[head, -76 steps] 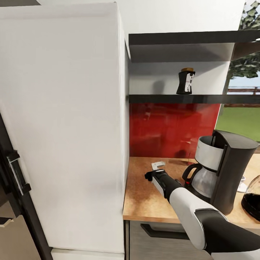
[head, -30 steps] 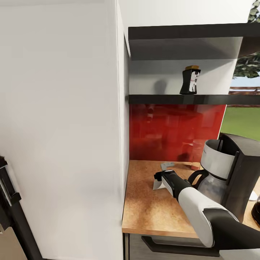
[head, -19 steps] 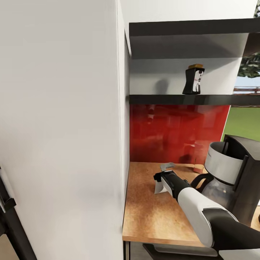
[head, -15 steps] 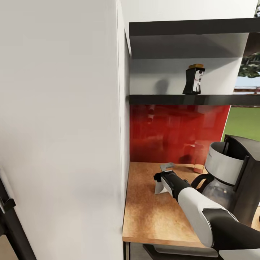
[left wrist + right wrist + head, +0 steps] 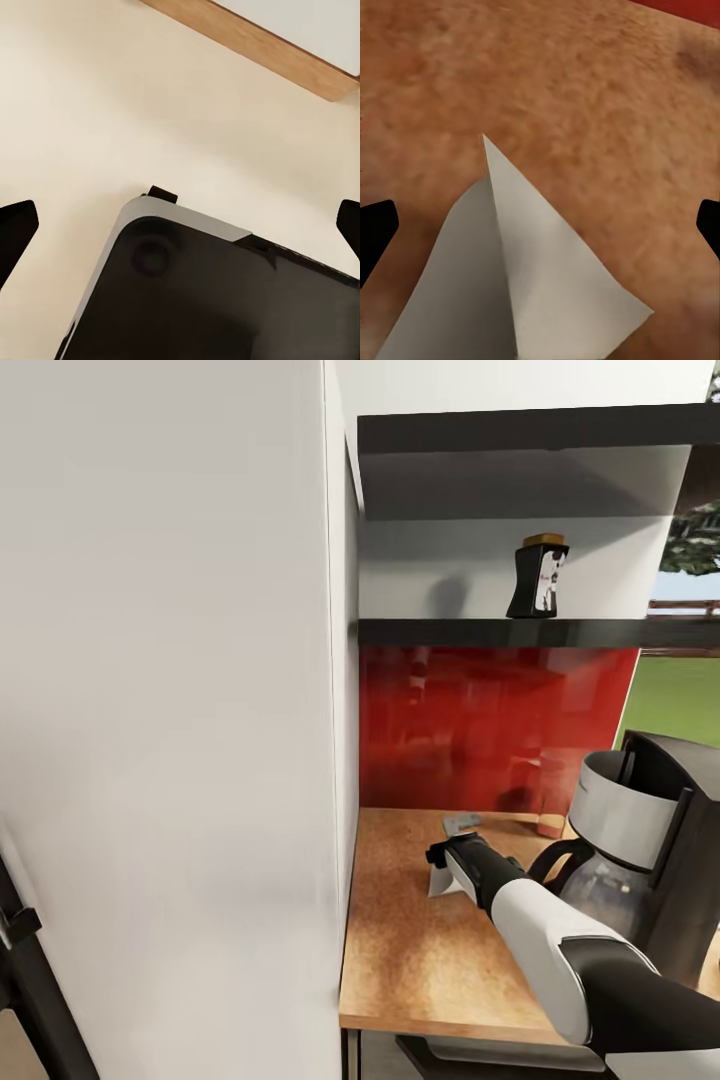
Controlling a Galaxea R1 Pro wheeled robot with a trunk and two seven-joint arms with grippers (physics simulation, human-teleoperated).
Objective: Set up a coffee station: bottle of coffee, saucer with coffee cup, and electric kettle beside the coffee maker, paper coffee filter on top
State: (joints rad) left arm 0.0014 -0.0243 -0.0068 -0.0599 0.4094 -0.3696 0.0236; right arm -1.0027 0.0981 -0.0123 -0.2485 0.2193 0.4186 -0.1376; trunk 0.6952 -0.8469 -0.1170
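Right wrist view: right gripper (image 5: pixel 540 225) jaws spread wide over the paper coffee filter (image 5: pixel 521 289); left gripper (image 5: pixel 180 225) likewise released.

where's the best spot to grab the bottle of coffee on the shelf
Probably at the narrow waist of the bottle of coffee, below its lid, coming in level from the open front of the shelf. It stands upright, and the shelf above leaves little room for a top-down grip.

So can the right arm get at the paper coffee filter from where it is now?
Probably yes: the right end effector hangs just above the paper coffee filter, fingers spread wide, with bare countertop around it.
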